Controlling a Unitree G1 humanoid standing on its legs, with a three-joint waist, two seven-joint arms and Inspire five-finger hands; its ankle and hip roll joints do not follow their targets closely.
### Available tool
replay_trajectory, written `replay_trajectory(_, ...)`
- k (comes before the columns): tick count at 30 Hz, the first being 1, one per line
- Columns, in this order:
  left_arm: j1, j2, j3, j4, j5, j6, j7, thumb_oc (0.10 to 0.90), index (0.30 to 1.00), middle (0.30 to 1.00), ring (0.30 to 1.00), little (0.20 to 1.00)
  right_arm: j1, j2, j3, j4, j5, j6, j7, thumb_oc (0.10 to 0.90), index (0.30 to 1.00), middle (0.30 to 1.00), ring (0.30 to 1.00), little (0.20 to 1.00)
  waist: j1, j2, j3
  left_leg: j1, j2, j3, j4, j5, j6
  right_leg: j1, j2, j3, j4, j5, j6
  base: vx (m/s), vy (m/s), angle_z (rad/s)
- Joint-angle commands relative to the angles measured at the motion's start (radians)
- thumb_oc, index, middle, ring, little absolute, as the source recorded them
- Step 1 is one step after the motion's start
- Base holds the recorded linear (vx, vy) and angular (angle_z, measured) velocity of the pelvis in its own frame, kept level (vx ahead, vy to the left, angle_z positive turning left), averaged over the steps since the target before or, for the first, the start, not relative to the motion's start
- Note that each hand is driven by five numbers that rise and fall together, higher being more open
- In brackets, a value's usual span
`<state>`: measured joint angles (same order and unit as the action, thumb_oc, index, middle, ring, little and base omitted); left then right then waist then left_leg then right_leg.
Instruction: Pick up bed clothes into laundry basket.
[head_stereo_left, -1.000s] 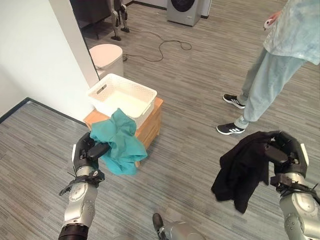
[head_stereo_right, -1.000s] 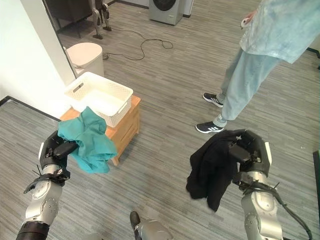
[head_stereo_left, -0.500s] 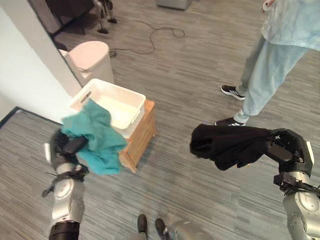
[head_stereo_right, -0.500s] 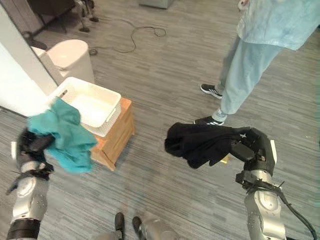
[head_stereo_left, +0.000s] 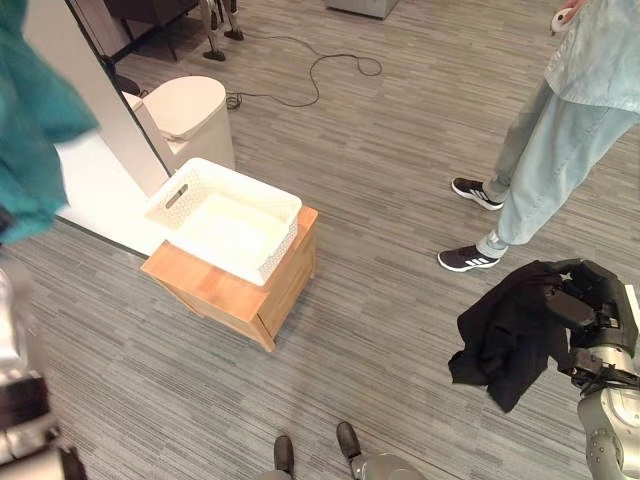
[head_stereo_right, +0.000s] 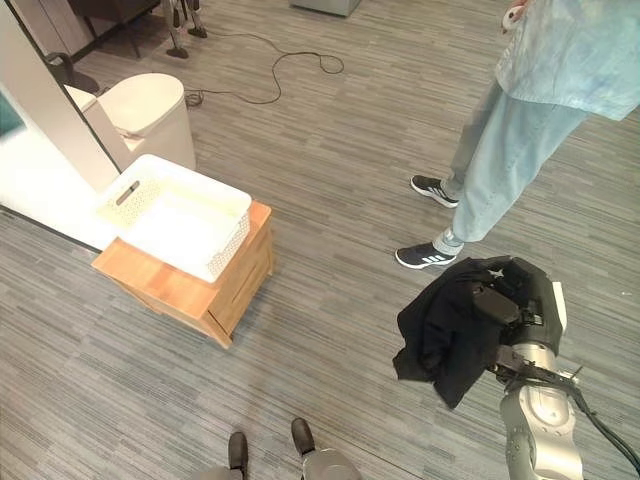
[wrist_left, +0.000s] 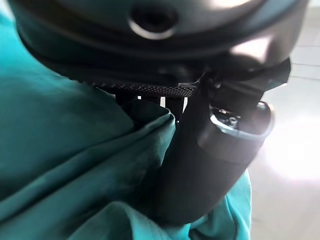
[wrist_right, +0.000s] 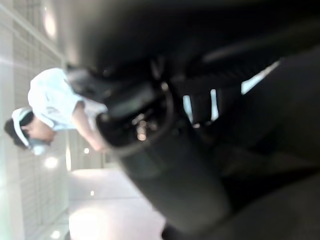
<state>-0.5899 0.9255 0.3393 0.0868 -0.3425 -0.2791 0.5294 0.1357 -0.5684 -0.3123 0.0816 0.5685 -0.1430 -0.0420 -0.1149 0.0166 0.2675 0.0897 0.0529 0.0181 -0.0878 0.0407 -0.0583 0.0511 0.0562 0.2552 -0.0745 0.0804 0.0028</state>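
One white basket (head_stereo_left: 226, 217) on wooden stand (head_stereo_left: 240, 296). Two garments: left hand (wrist_left: 210, 150) clamps teal cloth (wrist_left: 75, 165); right hand (head_stereo_right: 520, 305) grips black cloth (head_stereo_right: 450, 335).

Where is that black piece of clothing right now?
The black garment hangs from the robot's right hand, low on the right of the eye views, above the grey wood floor near the standing person's dark sneakers.

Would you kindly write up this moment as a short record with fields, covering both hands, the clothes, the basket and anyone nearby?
left hand: curled round the teal garment, raised high
right hand: gripping the black garment, which hangs above the floor
laundry basket: white, nothing inside, on the wooden cabinet
white bin: on the floor behind the basket
person: standing beyond the right hand
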Motion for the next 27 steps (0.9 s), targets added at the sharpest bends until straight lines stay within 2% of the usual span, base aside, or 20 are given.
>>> replay_trajectory(1, -0.278, 0.192, -0.295, 0.113, -0.066, -0.093, -0.104, 0.4, 0.3, 0.3, 0.3, 0.3, -0.04, -0.106, -0.056, -0.023, 0.023, -0.128, 0.011, 0.4, 0.3, 0.3, 0.3, 0.3, -0.053, 0.028, -0.172, -0.022, -0.042, 0.046, 0.001, -0.046, 0.014, -0.03, -0.029, 0.045, 0.084, -0.171, 0.093, 0.0, 0.0, 0.0)
replay_trajectory(2, -0.378, 0.207, -0.396, 0.171, -0.141, -0.095, -0.158, 0.4, 0.3, 0.3, 0.3, 0.3, -0.043, -0.117, -0.05, -0.019, 0.031, -0.127, 0.014, 0.4, 0.3, 0.3, 0.3, 0.3, -0.061, 0.034, -0.168, -0.025, -0.041, 0.046, 0.001, -0.043, 0.013, -0.033, -0.029, 0.043, 0.081, -0.168, 0.096, 0.04, 0.021, -0.04)
replay_trajectory(3, -0.428, 0.212, -0.448, 0.206, -0.178, -0.093, -0.176, 0.4, 0.3, 0.3, 0.3, 0.3, -0.046, -0.125, -0.04, -0.016, 0.038, -0.126, 0.014, 0.4, 0.3, 0.3, 0.3, 0.3, -0.069, 0.043, -0.167, -0.024, -0.042, 0.047, 0.001, -0.043, 0.012, -0.034, -0.031, 0.042, 0.08, -0.168, 0.1, 0.0, 0.0, 0.0)
replay_trajectory(4, -0.538, 0.209, -0.554, 0.293, -0.25, -0.095, -0.22, 0.4, 0.3, 0.3, 0.3, 0.3, -0.051, -0.119, -0.032, -0.008, 0.048, -0.126, 0.017, 0.4, 0.3, 0.3, 0.3, 0.3, -0.07, 0.04, -0.162, -0.03, -0.04, 0.046, 0.001, -0.039, 0.01, -0.04, -0.03, 0.042, 0.079, -0.162, 0.104, 0.0, 0.0, 0.0)
replay_trajectory(8, -0.772, 0.165, -0.754, 0.515, -0.352, -0.057, -0.28, 0.4, 0.3, 0.3, 0.3, 0.3, -0.046, -0.112, -0.009, 0.002, 0.069, -0.119, 0.013, 0.4, 0.3, 0.3, 0.3, 0.3, -0.095, 0.042, -0.148, -0.046, -0.037, 0.058, 0.001, -0.034, 0.005, -0.057, -0.028, 0.043, 0.067, -0.15, 0.115, 0.0, 0.005, -0.15)
replay_trajectory(11, -0.809, 0.131, -0.767, 0.584, -0.383, -0.05, -0.287, 0.4, 0.3, 0.3, 0.3, 0.3, -0.045, -0.104, -0.007, 0.006, 0.079, -0.118, 0.01, 0.4, 0.3, 0.3, 0.3, 0.3, -0.102, 0.032, -0.138, -0.056, -0.033, 0.068, 0.001, -0.034, 0.003, -0.069, -0.026, 0.046, 0.065, -0.146, 0.119, 0.0, 0.008, -0.2)
replay_trajectory(14, -0.827, 0.126, -0.782, 0.632, -0.354, -0.03, -0.287, 0.4, 0.3, 0.3, 0.3, 0.3, -0.041, -0.108, -0.006, 0.009, 0.08, -0.117, 0.008, 0.4, 0.3, 0.3, 0.3, 0.3, -0.109, 0.031, -0.135, -0.059, -0.031, 0.077, 0.001, -0.036, 0.003, -0.077, -0.024, 0.049, 0.064, -0.143, 0.121, 0.01, 0.012, -0.26)
replay_trajectory(15, -0.858, 0.145, -0.814, 0.691, -0.271, -0.002, -0.284, 0.4, 0.3, 0.3, 0.3, 0.3, -0.039, -0.118, -0.011, 0.017, 0.08, -0.114, 0.009, 0.4, 0.3, 0.3, 0.3, 0.3, -0.114, 0.033, -0.134, -0.059, -0.029, 0.082, 0.001, -0.036, 0.002, -0.079, -0.022, 0.053, 0.063, -0.14, 0.123, 0.01, 0.017, -0.08)
replay_trajectory(17, -0.89, 0.148, -0.844, 0.717, -0.245, 0.003, -0.285, 0.4, 0.3, 0.3, 0.3, 0.3, -0.04, -0.118, -0.015, 0.02, 0.082, -0.116, 0.01, 0.4, 0.3, 0.3, 0.3, 0.3, -0.114, 0.029, -0.13, -0.062, -0.027, 0.085, 0.001, -0.037, 0.002, -0.084, -0.021, 0.054, 0.063, -0.138, 0.124, 0.0, 0.017, -0.05)
replay_trajectory(18, -0.897, 0.162, -0.866, 0.738, -0.178, 0.016, -0.292, 0.4, 0.3, 0.3, 0.3, 0.3, -0.032, -0.121, -0.021, 0.02, 0.085, -0.118, 0.013, 0.4, 0.3, 0.3, 0.3, 0.3, -0.118, 0.028, -0.127, -0.064, -0.026, 0.088, 0.001, -0.037, 0.001, -0.085, -0.022, 0.054, 0.06, -0.137, 0.126, 0.0, 0.011, -0.04)
replay_trajectory(23, -0.912, 0.174, -0.909, 0.813, -0.077, 0.042, -0.305, 0.4, 0.3, 0.3, 0.3, 0.3, -0.032, -0.126, -0.031, 0.021, 0.095, -0.125, 0.019, 0.4, 0.3, 0.3, 0.3, 0.3, -0.125, 0.024, -0.111, -0.075, -0.023, 0.092, 0.001, -0.036, 0.0, -0.098, -0.02, 0.051, 0.06, -0.135, 0.128, -0.02, 0.011, 0.0)
replay_trajectory(27, -0.882, 0.167, -0.903, 0.832, -0.029, 0.055, -0.316, 0.4, 0.3, 0.3, 0.3, 0.3, -0.02, -0.105, -0.035, 0.008, 0.099, -0.128, 0.021, 0.4, 0.3, 0.3, 0.3, 0.3, -0.132, 0.021, -0.097, -0.084, -0.023, 0.093, 0.001, -0.036, 0.001, -0.111, -0.018, 0.053, 0.065, -0.136, 0.129, -0.01, 0.006, 0.0)
